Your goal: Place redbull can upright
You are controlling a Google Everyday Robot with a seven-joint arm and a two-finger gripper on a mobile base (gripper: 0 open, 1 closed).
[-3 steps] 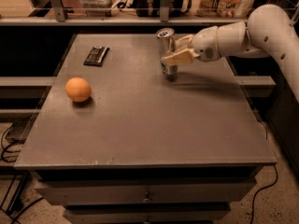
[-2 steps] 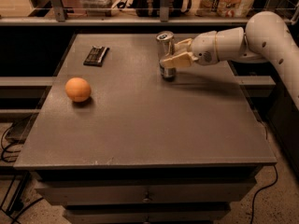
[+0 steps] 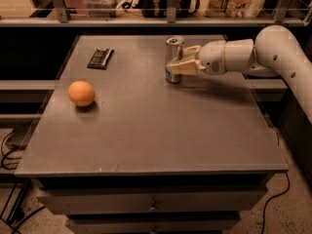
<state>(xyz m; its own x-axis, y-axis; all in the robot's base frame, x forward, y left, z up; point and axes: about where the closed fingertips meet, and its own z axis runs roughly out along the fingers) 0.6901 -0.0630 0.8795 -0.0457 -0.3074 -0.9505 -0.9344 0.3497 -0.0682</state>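
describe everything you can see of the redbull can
The redbull can is a slim silver-grey metal can with dark printing and a shiny round top. It stands upright near the far edge of the table, base apparently on the surface. The gripper, reaching in from the picture's right, is opening around its middle.

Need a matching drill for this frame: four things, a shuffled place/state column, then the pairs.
1 redbull can
2 orange ball
3 dark rectangular bar
4 gripper

A lying flat, far left corner of the table
B upright, far middle
C left side, nearer the front than the bar
D opening around the can's middle

Pairs: 1-B, 2-C, 3-A, 4-D
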